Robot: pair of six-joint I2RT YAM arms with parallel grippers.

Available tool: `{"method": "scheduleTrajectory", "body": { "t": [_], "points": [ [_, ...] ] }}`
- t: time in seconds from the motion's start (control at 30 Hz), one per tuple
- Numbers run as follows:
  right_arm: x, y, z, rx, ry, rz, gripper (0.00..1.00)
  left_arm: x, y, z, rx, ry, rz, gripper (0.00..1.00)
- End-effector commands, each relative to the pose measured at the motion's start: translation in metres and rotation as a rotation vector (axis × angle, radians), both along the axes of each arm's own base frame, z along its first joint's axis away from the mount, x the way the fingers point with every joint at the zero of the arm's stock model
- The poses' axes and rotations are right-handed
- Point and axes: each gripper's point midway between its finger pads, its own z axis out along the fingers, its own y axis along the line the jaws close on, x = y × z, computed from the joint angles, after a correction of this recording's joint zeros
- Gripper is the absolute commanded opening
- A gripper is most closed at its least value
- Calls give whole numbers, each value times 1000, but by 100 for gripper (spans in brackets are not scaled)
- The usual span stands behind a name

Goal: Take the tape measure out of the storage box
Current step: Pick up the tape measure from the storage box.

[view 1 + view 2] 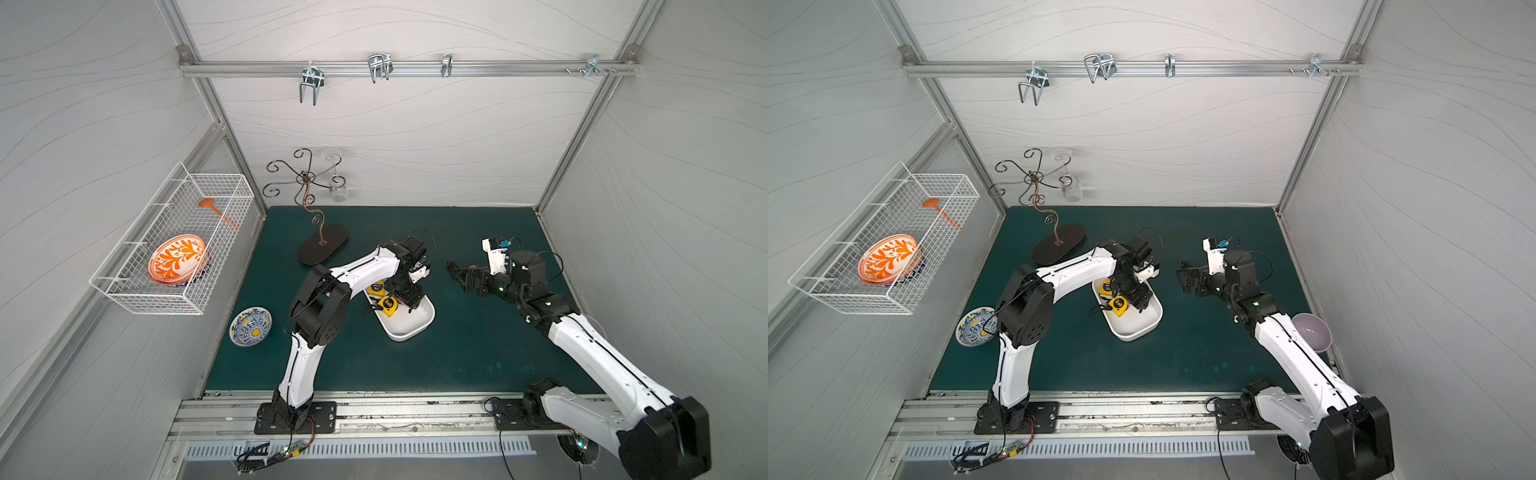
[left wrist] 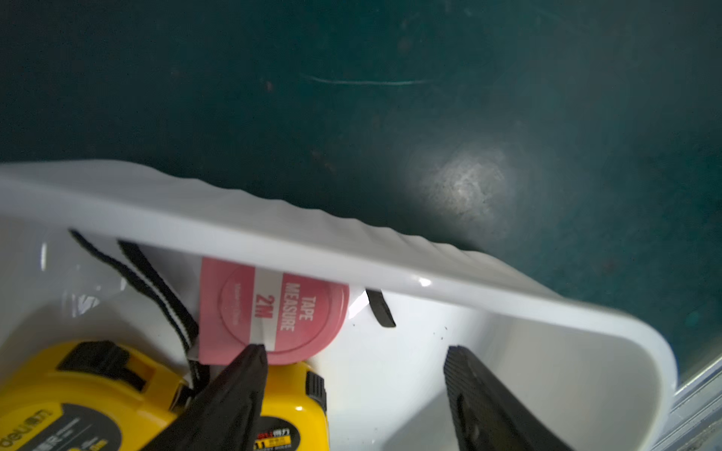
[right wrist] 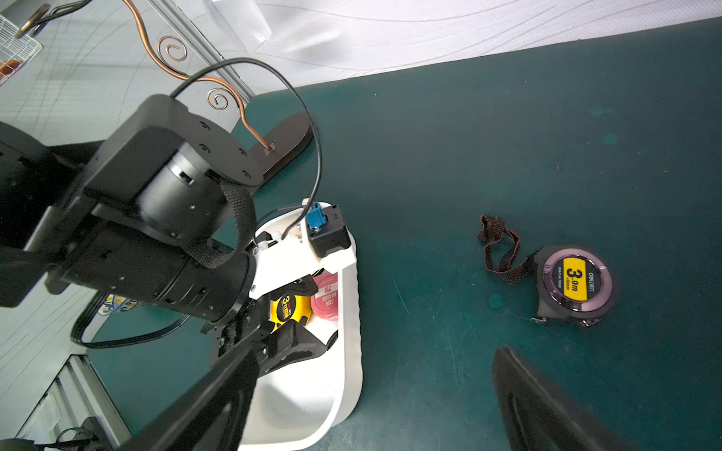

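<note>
Storage box (image 1: 409, 330) holding yellow tape measure (image 1: 388, 305).
Left end effector (image 2: 355, 349) inside the box, jaws partly apart; right end effector (image 1: 455, 274) at box's two o'clock, jaws wide.

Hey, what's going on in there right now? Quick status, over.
Left gripper open, down in the storage box over a yellow tape measure. Right gripper open, above the mat. Nothing gripped yet; pink tape measure crowds alongside.
</note>
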Motion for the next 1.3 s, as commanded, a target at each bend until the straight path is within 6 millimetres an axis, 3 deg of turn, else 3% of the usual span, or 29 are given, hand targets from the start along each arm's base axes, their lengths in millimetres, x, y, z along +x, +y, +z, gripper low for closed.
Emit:
{"method": "scheduleTrajectory", "body": {
  "t": [0.0, 0.17, 0.47, 0.67, 0.83, 1.0, 1.1, 1.27],
  "points": [
    [-6, 0, -4, 13, 18, 11, 99, 26, -7, 7, -18, -85, -13, 78],
    [-4, -2, -3, 15, 18, 4, 99, 32, 1, -6, 36, -107, -10, 84],
    [-3, -3, -2, 19, 20, -3, 99, 32, 10, -29, 102, -88, -16, 80],
    [-3, -4, 0, 20, 16, -10, 99, 30, 10, -36, 111, -67, -8, 68],
    [-3, -5, -2, 20, 20, -12, 99, 32, 9, -32, 100, -75, 4, 45],
    [-6, -2, -7, 29, 36, 7, 99, 32, 5, -14, 47, -79, 55, 29],
    [-8, 1, -14, 40, 48, 18, 99, 34, 3, 10, -50, -79, 139, 26],
    [-15, 13, -21, 36, 47, 57, 99, 40, 0, 58, -189, -142, 271, 13]
  ]
}}
